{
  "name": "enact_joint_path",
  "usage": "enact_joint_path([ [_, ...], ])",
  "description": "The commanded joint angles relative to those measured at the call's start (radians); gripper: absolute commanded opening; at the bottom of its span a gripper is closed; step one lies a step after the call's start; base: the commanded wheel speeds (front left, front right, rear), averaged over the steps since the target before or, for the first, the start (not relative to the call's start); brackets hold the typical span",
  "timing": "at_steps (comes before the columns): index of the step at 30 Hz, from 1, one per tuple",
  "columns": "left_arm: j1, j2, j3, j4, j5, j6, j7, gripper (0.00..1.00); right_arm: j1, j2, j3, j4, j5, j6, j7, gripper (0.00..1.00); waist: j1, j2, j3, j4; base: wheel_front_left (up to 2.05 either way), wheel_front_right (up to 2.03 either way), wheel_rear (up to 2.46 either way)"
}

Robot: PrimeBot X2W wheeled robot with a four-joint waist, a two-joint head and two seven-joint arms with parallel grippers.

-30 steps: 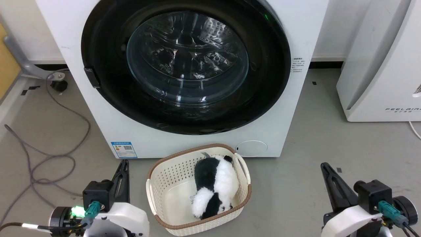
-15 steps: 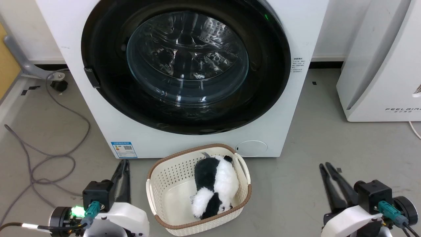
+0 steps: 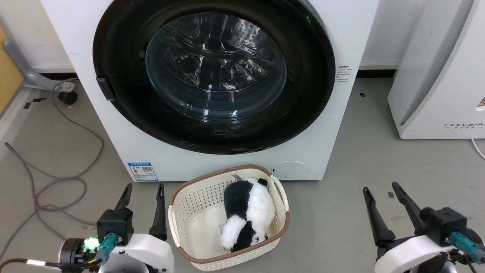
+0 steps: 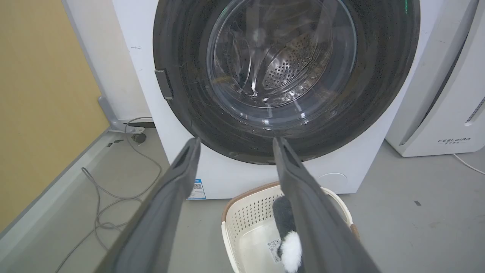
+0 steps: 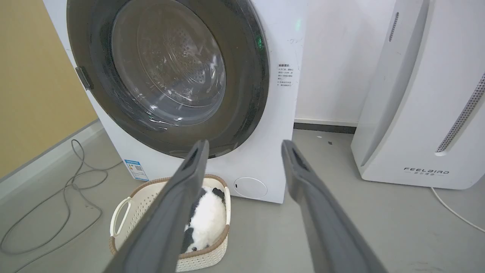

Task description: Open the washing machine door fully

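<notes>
The washing machine (image 3: 235, 163) is a big white box facing me. Its door (image 3: 125, 121), a glossy black disc with a bulging glass bowl, lies flat against the front, with a small dark latch tab (image 3: 105, 88) on its left rim. The door (image 4: 212, 129) and the door (image 5: 246, 94) also show in both wrist views. My left gripper (image 3: 144, 186) is open, low over the floor just left of the basket. My right gripper (image 3: 380, 185) is open too, over the bare floor right of the washer. Both are well short of the door and hold nothing.
A cream basket (image 3: 182, 212) with a black-and-white plush toy (image 3: 246, 216) stands on the floor right before the washer. A grey cable (image 3: 57, 178) loops on the floor at left. A white FEELBIRD appliance (image 3: 439, 83) stands at right. A yellow wall (image 4: 41, 106) is at far left.
Both grippers have gone from shut to open, fingers spread apart. The arms have barely shifted and the door has not moved.
</notes>
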Motion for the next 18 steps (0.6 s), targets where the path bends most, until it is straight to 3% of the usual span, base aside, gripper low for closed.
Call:
enact_joint_path([
  [1, -0.006, 0.0, -0.002, 0.004, -0.006, 0.009, -0.011, 1.0, -0.01, 0.0, -0.009, -0.003, 0.034, 0.0, -0.013, 0.0, 0.0, 0.0, 0.001, 0.0, 0.0, 0.0, 0.0],
  [10, -0.015, 0.0, -0.009, 0.006, -0.012, 0.022, -0.03, 1.0, -0.042, 0.0, -0.028, 0.013, 0.158, 0.0, -0.031, 0.0, 0.0, 0.0, 0.013, 0.003, 0.0, 0.0, 0.0],
  [18, -0.037, 0.0, -0.011, 0.001, -0.014, 0.033, -0.051, 1.0, -0.131, -0.002, -0.077, 0.071, 0.363, 0.0, -0.043, 0.0, 0.0, 0.0, 0.047, 0.012, 0.0, 0.0, 0.0],
])
